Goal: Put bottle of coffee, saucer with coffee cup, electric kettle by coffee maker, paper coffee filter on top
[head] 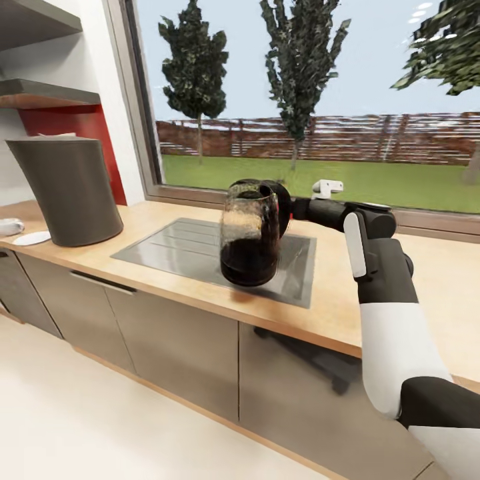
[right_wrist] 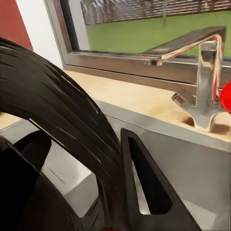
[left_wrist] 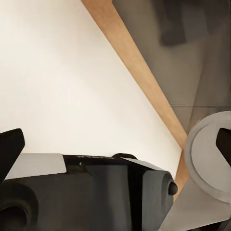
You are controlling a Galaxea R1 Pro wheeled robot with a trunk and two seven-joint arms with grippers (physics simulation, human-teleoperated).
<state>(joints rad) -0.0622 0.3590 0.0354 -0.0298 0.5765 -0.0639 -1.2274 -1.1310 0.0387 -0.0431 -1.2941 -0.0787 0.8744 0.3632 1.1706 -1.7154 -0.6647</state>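
Observation:
My right gripper is shut on the black handle of the electric kettle, a clear glass jug with a dark base. The kettle hangs upright just above the grey sink panel. In the right wrist view the ribbed black handle curves past one finger. The grey coffee maker stands on the wooden countertop at the left, with a pale edge on its top. A white saucer lies beside it, and a pale object is cut off by the frame edge. My left gripper hangs open over the floor.
A faucet stands behind the sink under the wide window. Wall shelves hang above the coffee maker. Grey cabinet fronts run below the counter, with pale floor in front.

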